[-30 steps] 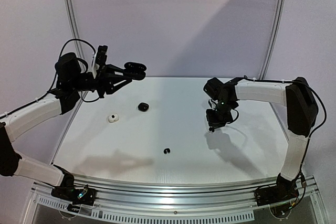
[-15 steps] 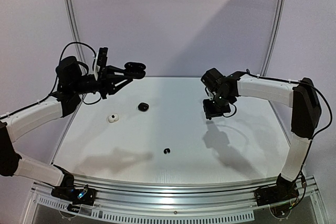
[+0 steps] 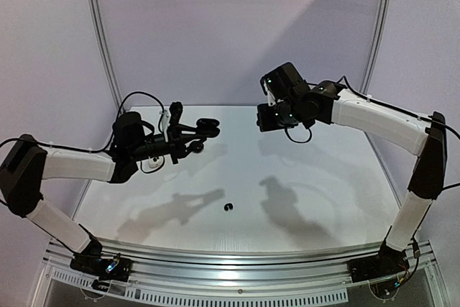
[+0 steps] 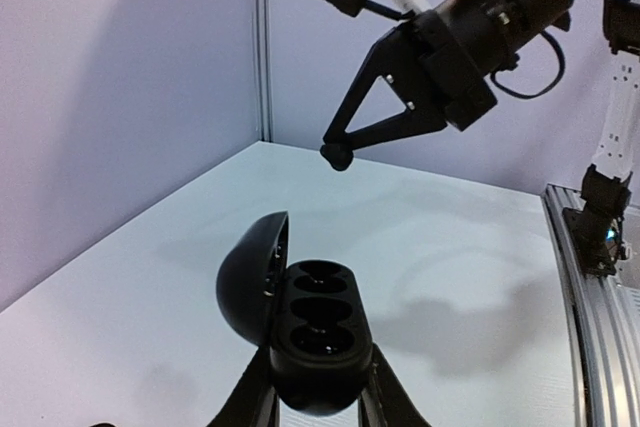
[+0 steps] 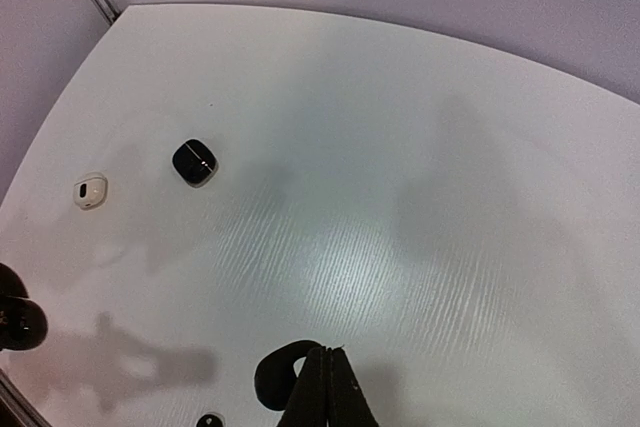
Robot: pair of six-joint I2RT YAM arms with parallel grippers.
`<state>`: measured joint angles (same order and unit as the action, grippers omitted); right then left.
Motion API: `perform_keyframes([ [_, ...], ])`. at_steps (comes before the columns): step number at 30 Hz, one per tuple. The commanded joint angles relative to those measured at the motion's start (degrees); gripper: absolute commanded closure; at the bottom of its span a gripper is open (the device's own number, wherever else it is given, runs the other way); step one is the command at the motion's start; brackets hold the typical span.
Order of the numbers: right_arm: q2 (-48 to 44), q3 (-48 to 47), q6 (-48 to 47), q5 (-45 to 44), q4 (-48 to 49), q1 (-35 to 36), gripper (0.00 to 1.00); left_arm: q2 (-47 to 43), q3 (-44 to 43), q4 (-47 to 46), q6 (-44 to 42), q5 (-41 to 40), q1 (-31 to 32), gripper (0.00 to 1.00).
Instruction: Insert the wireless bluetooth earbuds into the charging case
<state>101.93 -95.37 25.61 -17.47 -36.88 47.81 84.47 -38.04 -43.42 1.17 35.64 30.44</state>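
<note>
My left gripper (image 3: 202,131) is shut on an open black charging case (image 4: 311,331), lid swung left, and holds it above the table; its several sockets look empty. It also shows in the top view (image 3: 208,126). My right gripper (image 3: 265,118) is high over the back middle, right of the case and apart from it. Its fingers (image 5: 322,390) are shut on a glossy black hook-shaped earbud (image 5: 274,377), seen from the left wrist at the fingertips (image 4: 336,156). Another black earbud (image 3: 228,207) lies on the table in front. The other earbuds are out of view.
A closed black case (image 5: 194,162) and a small white case (image 5: 90,190) lie on the white table (image 3: 323,177) at the left, under my left arm. Grey walls stand close behind, and a metal rail (image 3: 237,289) runs along the near edge.
My left arm has swung down and to the right with the open case. My right arm has risen and moved left toward the back, still holding the earbud.
</note>
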Motion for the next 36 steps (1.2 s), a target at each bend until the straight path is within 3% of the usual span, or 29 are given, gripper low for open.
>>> perform_keyframes([
  [1,-0.8,-2.5,0.0,-3.2,4.6,3.2,1.0,3.5,0.2,-12.4,0.9,-8.5,3.8,1.0],
  [6,-1.7,-2.9,0.0,-5.4,7.9,7.7,1.0,5.6,1.3,-19.0,-1.1,-14.9,6.8,1.0],
  [10,-2.3,-2.6,-0.9,-7.7,10.9,11.0,1.0,6.1,2.7,-22.8,-4.7,-15.4,8.6,1.0],
  [36,-0.5,-1.4,-6.0,-8.5,19.3,14.0,1.0,3.8,1.8,-20.8,-1.8,-18.0,9.9,1.0],
])
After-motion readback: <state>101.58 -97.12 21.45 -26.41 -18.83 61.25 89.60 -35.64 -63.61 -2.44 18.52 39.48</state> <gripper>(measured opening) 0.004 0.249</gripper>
